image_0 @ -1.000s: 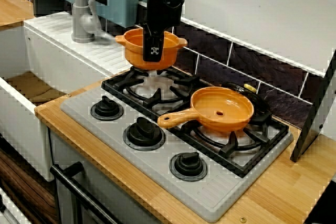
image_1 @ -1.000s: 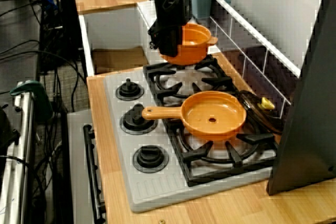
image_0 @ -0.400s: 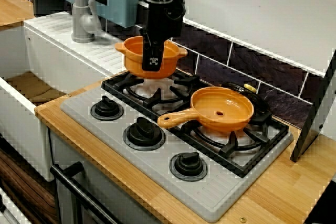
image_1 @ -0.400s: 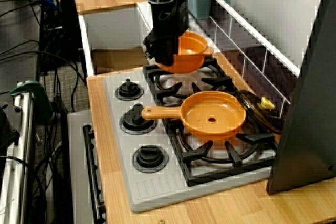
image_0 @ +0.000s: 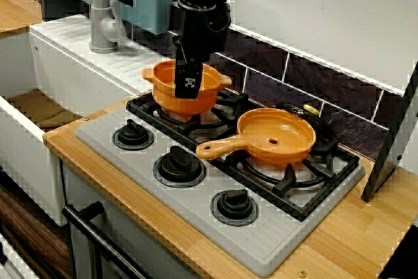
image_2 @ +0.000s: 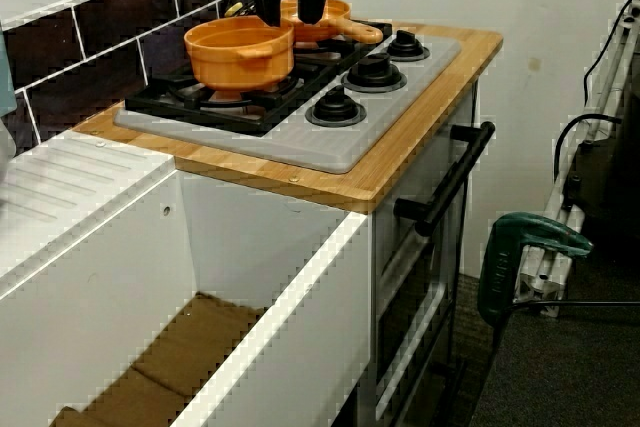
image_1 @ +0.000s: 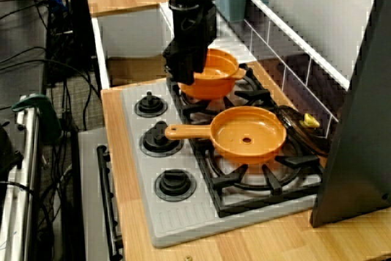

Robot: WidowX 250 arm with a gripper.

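Observation:
An orange two-handled pot (image_0: 164,95) is down at the rear-left burner grate (image_0: 151,106) of the toy stove. From the front view I cannot tell if its base touches the grate. My black gripper (image_0: 189,82) comes from above and is shut on the pot's near rim, one finger inside and one outside. The side view shows the gripper (image_1: 186,70) covering the left part of the pot (image_1: 215,81). In the sink-end view the pot (image_2: 236,53) sits low on the grate under the gripper (image_2: 290,13). An orange frying pan (image_0: 277,136) rests on the neighbouring burner, handle toward the knobs.
Three black knobs (image_0: 178,164) line the stove's front. A black lid with a yellow knob (image_0: 311,110) lies behind the pan. A grey faucet (image_0: 99,11) and white sink (image_2: 120,277) lie to the left. A dark slanted panel (image_1: 357,120) stands at the right end.
The gripper has lowered the pot from just above the burner down to the grate, shifting slightly toward the stove's front. The frying pan has not moved.

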